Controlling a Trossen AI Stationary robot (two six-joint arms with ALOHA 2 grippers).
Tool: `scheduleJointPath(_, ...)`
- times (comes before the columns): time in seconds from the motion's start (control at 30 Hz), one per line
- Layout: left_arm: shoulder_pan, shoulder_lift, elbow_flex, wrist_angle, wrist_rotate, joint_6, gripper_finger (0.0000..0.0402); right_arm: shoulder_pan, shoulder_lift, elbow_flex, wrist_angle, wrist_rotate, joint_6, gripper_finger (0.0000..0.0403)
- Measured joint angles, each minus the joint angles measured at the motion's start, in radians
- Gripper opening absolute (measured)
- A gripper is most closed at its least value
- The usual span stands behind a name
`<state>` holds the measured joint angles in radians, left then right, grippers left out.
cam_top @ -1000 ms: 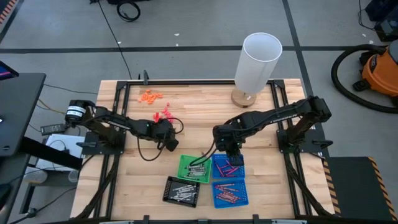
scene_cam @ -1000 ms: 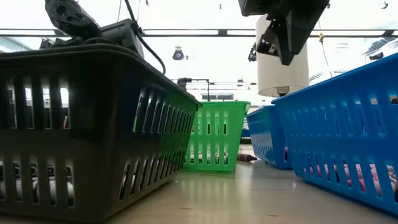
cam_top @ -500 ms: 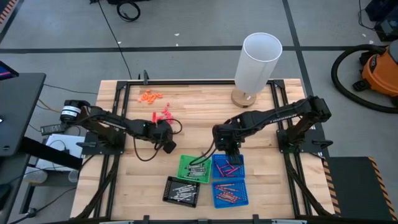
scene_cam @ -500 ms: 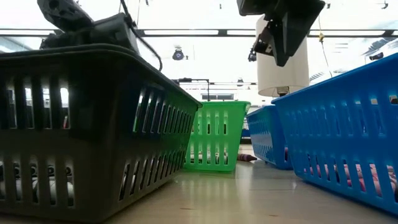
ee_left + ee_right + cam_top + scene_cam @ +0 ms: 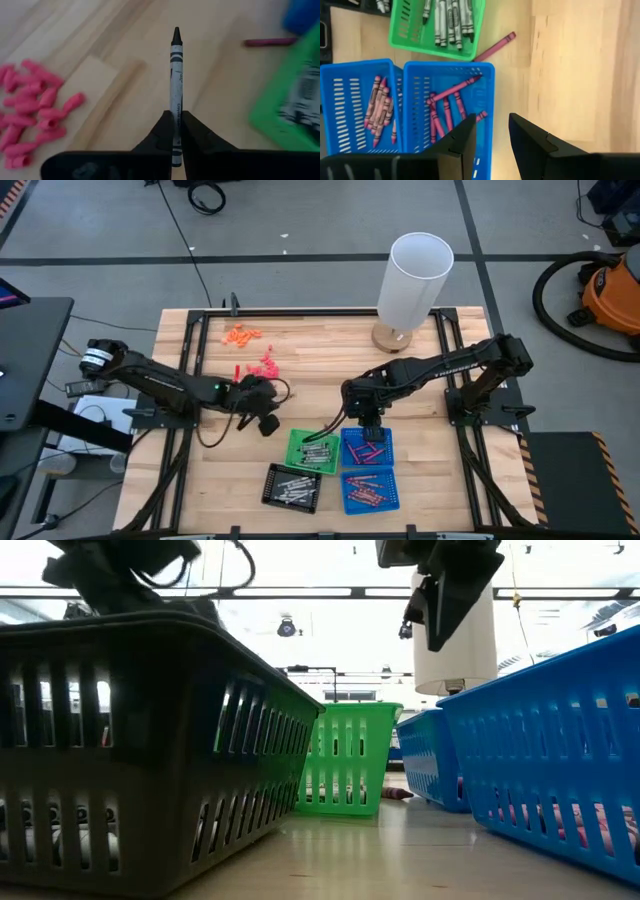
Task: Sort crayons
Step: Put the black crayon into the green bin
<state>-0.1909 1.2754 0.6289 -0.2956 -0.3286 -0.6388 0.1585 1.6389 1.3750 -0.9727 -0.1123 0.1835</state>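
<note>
High view: the left gripper [image 5: 262, 418] hangs just beside the green tray [image 5: 313, 450], on the side toward the pink bits [image 5: 266, 364]; its fingers and load are too small to make out here. The right gripper [image 5: 371, 427] sits over the upper blue tray [image 5: 366, 448], next to the green tray. A black tray [image 5: 291, 486] and a second blue tray [image 5: 368, 490] lie lower in the view than the green tray, each holding crayons. Low view: tray walls fill the lower part of the frame and partly hide the contents; one maroon crayon [image 5: 398, 795] lies on the table beside the green tray, partly cut off. Left wrist view: the fingers are clamped tight on a grey crayon [image 5: 176, 85], its lower end showing between them. Right wrist view: the fingers [image 5: 462, 142] stand apart, holding nothing, above maroon crayons [image 5: 445, 107] in the blue tray; the green tray is cut off at the edge.
</note>
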Motion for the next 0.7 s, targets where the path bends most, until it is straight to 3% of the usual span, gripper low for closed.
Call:
scheduleJointPath(0.2,-0.074,-0.016,0.001,0.108,-0.007,0.049,0.0013,-0.007,-0.01,0.0,-0.017,0.057,0.017,0.0123)
scheduleJointPath(0.5,-0.163,-0.016,0.001,0.229,-0.007,0.05,0.0014,-0.028,-0.095,-0.001,-0.052,0.158,0.226,0.0123)
scheduleJointPath(0.7,-0.206,0.007,0.001,0.327,-0.009,0.048,0.0014,-0.036,-0.15,-0.001,-0.046,0.182,0.279,0.0123)
